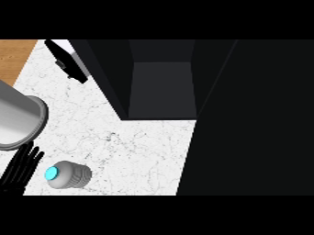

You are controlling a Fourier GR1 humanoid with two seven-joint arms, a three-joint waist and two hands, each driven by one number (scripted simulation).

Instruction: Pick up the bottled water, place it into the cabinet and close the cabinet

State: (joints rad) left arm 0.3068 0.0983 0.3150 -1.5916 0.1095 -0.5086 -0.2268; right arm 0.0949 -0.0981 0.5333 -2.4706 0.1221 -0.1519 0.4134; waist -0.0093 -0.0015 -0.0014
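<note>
Standing untouched just right of the straight-fingered, empty left hand [19, 170], the bottled water [68, 174] awaits pickup; the cabinet [161, 87], far up-right, gapes open.

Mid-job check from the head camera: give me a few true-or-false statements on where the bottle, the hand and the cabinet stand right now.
1. The bottled water stands on the counter. True.
2. The left hand is curled round the bottle. False: its fingers are straight, just left of the bottle, holding nothing.
3. The cabinet is open, showing a dark inside. True.
4. The bottle is already in the cabinet. False: it is on the counter, in front of the cabinet and to its left.
5. The right hand is reaching for the cabinet door. False: no right hand shows in this view.
</note>
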